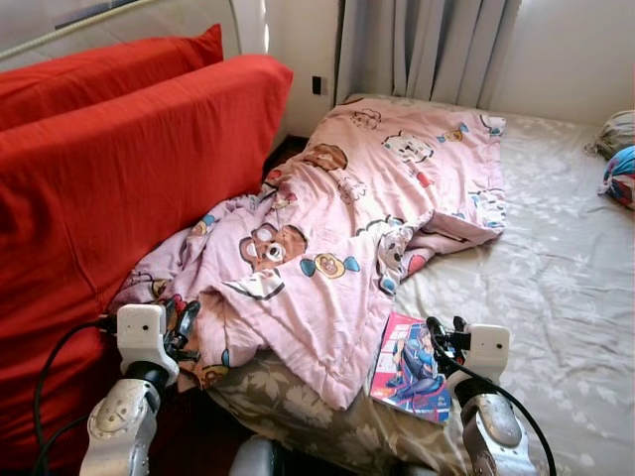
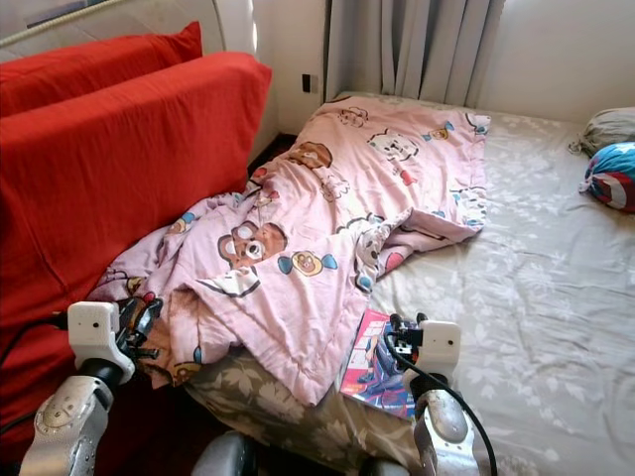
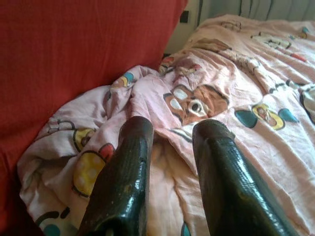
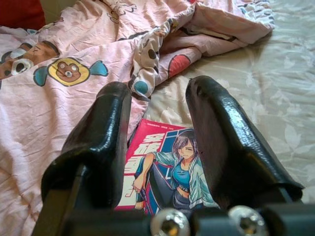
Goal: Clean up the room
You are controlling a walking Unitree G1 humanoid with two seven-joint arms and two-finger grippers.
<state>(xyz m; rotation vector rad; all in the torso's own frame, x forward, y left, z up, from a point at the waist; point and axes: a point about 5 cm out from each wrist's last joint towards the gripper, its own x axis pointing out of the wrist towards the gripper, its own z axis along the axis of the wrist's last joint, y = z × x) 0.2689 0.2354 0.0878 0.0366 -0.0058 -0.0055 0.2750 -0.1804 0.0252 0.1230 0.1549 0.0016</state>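
A pink cartoon-print blanket [image 1: 337,228] lies rumpled across the bed's left half, spilling toward the red sofa [image 1: 109,188]. A comic book [image 1: 409,369] with a bright cover lies at the bed's near edge, right beside the blanket's edge. My right gripper [image 1: 442,335] hovers open just above and in front of the comic book [image 4: 167,167], which shows between its fingers [image 4: 103,137]. My left gripper [image 1: 182,327] is open at the blanket's near left edge, fingers [image 3: 128,172] over the blanket [image 3: 206,98], nothing held.
The grey floral bedsheet [image 1: 556,288] is bare on the right. A blue-and-red round object [image 1: 622,177] and a grey bundle [image 1: 617,129] lie at the far right. Curtains [image 1: 427,45] and a wall socket [image 1: 317,85] stand behind the bed. The sofa closes off the left.
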